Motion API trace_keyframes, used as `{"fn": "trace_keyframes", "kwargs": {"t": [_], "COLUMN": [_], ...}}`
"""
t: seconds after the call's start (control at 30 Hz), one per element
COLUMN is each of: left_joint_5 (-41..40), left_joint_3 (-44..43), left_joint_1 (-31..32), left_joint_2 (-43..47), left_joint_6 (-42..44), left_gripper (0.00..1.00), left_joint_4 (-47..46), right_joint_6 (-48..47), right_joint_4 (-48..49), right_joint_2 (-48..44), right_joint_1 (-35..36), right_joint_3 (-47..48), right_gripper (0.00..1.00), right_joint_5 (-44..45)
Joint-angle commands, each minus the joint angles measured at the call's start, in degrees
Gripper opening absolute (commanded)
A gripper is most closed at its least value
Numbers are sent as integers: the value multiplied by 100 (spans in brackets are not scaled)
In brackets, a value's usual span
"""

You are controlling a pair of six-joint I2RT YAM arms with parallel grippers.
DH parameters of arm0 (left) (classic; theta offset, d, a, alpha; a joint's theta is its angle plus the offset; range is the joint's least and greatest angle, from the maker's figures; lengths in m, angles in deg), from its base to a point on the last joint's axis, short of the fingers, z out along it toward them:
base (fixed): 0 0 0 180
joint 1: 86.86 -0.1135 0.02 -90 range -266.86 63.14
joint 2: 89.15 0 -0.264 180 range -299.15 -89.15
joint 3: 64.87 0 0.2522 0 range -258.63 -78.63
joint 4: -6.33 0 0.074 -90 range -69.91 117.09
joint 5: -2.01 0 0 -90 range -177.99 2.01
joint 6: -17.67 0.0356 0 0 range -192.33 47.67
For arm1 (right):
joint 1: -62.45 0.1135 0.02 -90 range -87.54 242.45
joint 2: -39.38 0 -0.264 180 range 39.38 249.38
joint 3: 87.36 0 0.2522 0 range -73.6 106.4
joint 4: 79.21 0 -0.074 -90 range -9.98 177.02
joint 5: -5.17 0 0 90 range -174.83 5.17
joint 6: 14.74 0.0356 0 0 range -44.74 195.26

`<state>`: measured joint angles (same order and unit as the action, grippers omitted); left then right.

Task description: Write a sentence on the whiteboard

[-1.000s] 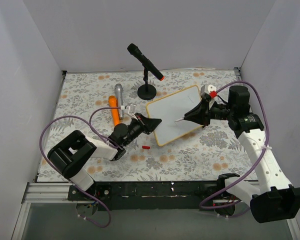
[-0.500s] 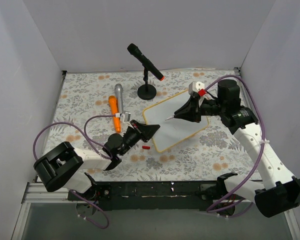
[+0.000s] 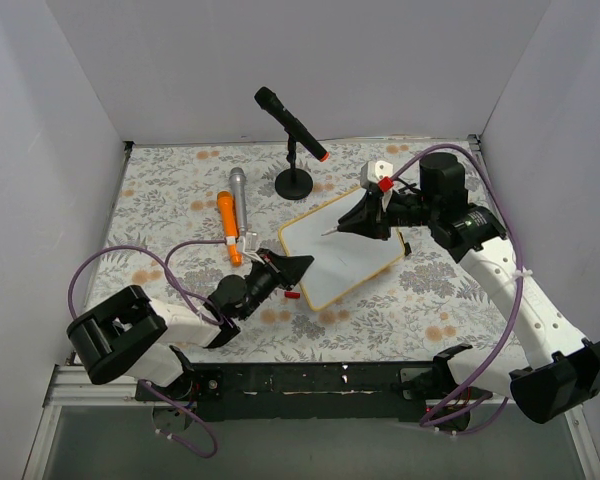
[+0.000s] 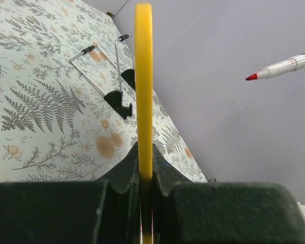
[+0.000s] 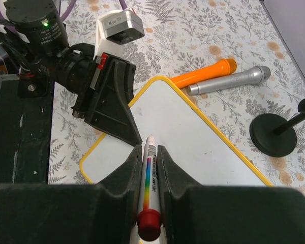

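The whiteboard [image 3: 352, 252], white with a thin yellow rim, lies tilted over the floral table; its face shows no sentence. My left gripper [image 3: 296, 266] is shut on the board's near-left edge. In the left wrist view the yellow rim [image 4: 144, 76] runs straight up from between the closed jaws of that gripper [image 4: 144, 152]. My right gripper [image 3: 356, 221] is shut on a white marker [image 5: 149, 173] with a rainbow stripe and a red end. The marker's tip [image 3: 326, 233] hovers over the board's upper left part [image 5: 193, 142], apart from the surface.
A black microphone [image 3: 292, 125] on a round-based stand [image 3: 294, 183] rises behind the board. An orange microphone [image 3: 226, 225] and a silver one [image 3: 238, 192] lie to the left. A small red cap [image 3: 291, 295] lies by my left gripper. White walls enclose the table.
My right arm has swung left, carrying the marker from over the board's middle to over its upper left. The left arm has drawn the board a little left and nearer.
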<state>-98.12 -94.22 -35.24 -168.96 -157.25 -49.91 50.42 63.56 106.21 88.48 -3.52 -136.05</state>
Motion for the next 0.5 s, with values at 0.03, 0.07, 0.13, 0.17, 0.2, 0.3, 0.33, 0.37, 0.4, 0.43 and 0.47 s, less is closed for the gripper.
{"fn": "trace_keyframes", "kwargs": {"t": [0.03,0.07,0.13,0.17,0.2,0.3,0.33,0.37,0.4,0.43,0.47], "left_joint_5": [-288,-305,-340,-349,-358,-428,-428,-411,-419,-385,-367], "left_joint_3": [-119,-119,-137,-163,-198,-294,-347,-400,-496,-532,-541], "left_joint_1": [165,191,200,200,200,200,191,191,182,191,191], "left_joint_2": [247,308,396,474,510,511,493,475,449,431,405], "left_joint_6": [46,133,361,450,520,810,880,1012,1039,1057,1057], "left_gripper": [0,0,0,0,0,0,0,0,0,0,0], "left_joint_4": [-1078,-1025,-797,-718,-587,-524,-506,-445,-314,-313,-339], "right_joint_6": [-267,-302,-328,-355,-355,-364,-355,-311,-285,-267,-241], "right_joint_4": [61,70,52,61,52,61,52,52,52,26,26], "right_joint_2": [-240,-258,-310,-319,-337,-320,-319,-302,-284,-241,-240], "right_joint_1": [17,17,17,17,17,8,-9,-9,-18,-35,-44], "right_joint_3": [-205,-240,-328,-355,-373,-399,-373,-338,-294,-250,-189], "right_gripper": [1,1,1,1,1,1,1,1,1,1,1], "right_joint_5": [130,147,148,130,113,-54,-98,-142,-229,-248,-248]}}
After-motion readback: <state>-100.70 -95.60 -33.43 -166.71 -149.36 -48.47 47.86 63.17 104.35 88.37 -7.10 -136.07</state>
